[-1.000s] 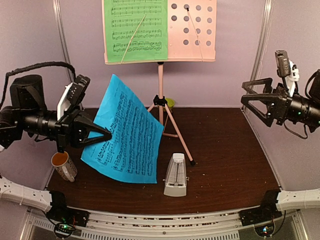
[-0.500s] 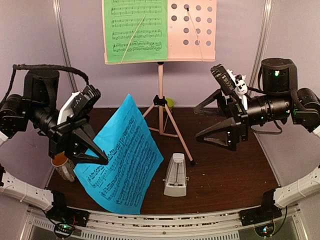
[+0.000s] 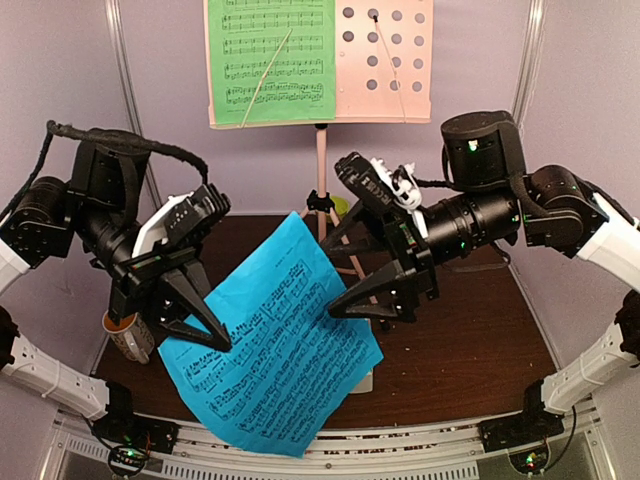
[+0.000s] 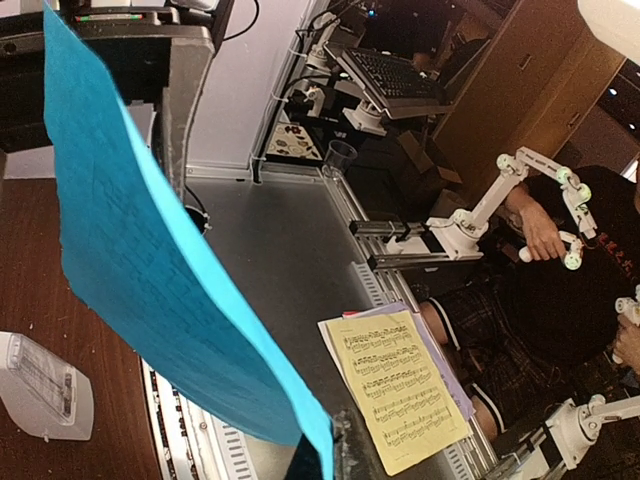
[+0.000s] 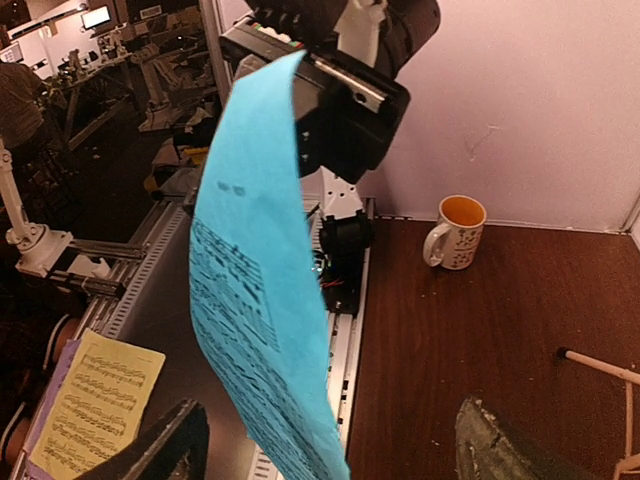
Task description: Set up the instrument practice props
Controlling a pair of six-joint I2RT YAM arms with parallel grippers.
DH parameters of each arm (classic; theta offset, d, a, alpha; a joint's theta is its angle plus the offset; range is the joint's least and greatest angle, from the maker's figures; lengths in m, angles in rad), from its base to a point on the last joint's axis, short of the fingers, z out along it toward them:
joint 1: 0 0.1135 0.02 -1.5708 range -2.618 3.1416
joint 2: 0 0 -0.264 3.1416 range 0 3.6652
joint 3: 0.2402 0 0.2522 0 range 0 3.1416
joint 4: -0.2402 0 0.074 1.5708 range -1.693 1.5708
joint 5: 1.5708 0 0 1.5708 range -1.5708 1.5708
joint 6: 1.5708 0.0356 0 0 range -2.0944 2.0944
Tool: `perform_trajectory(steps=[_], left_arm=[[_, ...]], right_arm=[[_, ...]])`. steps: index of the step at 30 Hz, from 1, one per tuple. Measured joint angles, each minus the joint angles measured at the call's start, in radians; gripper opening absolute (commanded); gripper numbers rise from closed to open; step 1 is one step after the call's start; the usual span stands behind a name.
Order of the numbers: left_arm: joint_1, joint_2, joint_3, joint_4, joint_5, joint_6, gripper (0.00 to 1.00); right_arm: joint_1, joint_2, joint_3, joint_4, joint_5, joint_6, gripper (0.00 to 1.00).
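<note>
The pink music stand [image 3: 385, 60] stands at the back centre, with the green sheet [image 3: 270, 60] on the left half of its desk. My left gripper [image 3: 218, 340] is shut on the left edge of the blue sheet [image 3: 280, 360] and holds it tilted in the air above the table's front; the pinch shows in the left wrist view [image 4: 335, 440]. My right gripper [image 3: 328, 278] is wide open at the sheet's upper right edge. In the right wrist view the sheet [image 5: 265, 300] hangs between its spread fingers [image 5: 335, 455]. The metronome [image 4: 40, 385] stands under the sheet, mostly hidden from above.
The white patterned mug [image 3: 128, 332] stands at the table's left edge, under my left arm, and also shows in the right wrist view [image 5: 455, 232]. The stand's tripod legs [image 3: 350, 255] spread behind my right gripper. A yellow music sheet [image 4: 400, 390] lies off the table.
My left arm has swung the blue sheet toward the centre and laid it flatter. My right arm has come in from the right, jaws open, to the sheet's right edge.
</note>
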Motion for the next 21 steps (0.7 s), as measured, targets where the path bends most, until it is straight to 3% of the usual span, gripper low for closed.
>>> perform_trajectory(steps=[8,12,15,17,21], left_arm=[[-0.001,0.002,0.013,-0.021,-0.031,0.034,0.01],[-0.001,-0.018,0.019,-0.026,-0.141,0.052,0.22],[-0.001,-0.074,0.006,-0.005,-0.268,0.050,0.51],[-0.001,-0.141,-0.023,0.037,-0.360,0.046,0.64],[-0.001,-0.290,-0.122,0.165,-0.531,0.024,0.80]], right_arm=[[0.046,0.009,0.000,0.016,-0.055,0.009,0.00],[0.043,-0.011,-0.037,0.077,-0.066,0.069,0.00],[0.031,-0.073,-0.119,0.141,-0.060,0.122,0.00],[0.015,-0.119,-0.159,0.180,-0.047,0.156,0.00],[-0.019,-0.208,-0.209,0.255,0.002,0.211,0.00]])
